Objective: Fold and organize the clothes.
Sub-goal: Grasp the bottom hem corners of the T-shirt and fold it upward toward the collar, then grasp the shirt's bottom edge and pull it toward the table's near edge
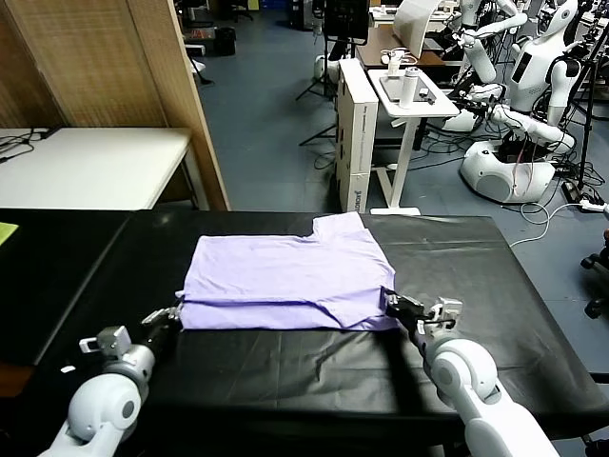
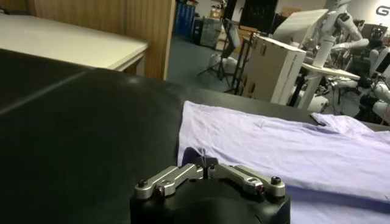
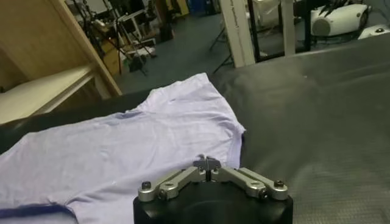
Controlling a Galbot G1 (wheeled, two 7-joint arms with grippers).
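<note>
The lavender T-shirt (image 1: 285, 281) lies flat on the black table (image 1: 495, 286), plain side up, with a fold line along its near edge. My left gripper (image 1: 177, 312) is low at the shirt's near left corner, shut on the fabric edge; in the left wrist view its tips (image 2: 206, 164) meet at the shirt (image 2: 286, 149). My right gripper (image 1: 390, 301) is at the near right corner, shut on the hem; in the right wrist view its tips (image 3: 207, 162) meet over the shirt (image 3: 140, 146). A darker purple strip (image 3: 30, 211) shows at one edge.
A wooden partition (image 1: 143, 95) and a white table (image 1: 95, 167) stand behind the table on the left. A white stand with bottles (image 1: 409, 90), tall boxes (image 1: 354, 133) and other robots (image 1: 533, 86) stand behind on the right. Bare black table surrounds the shirt.
</note>
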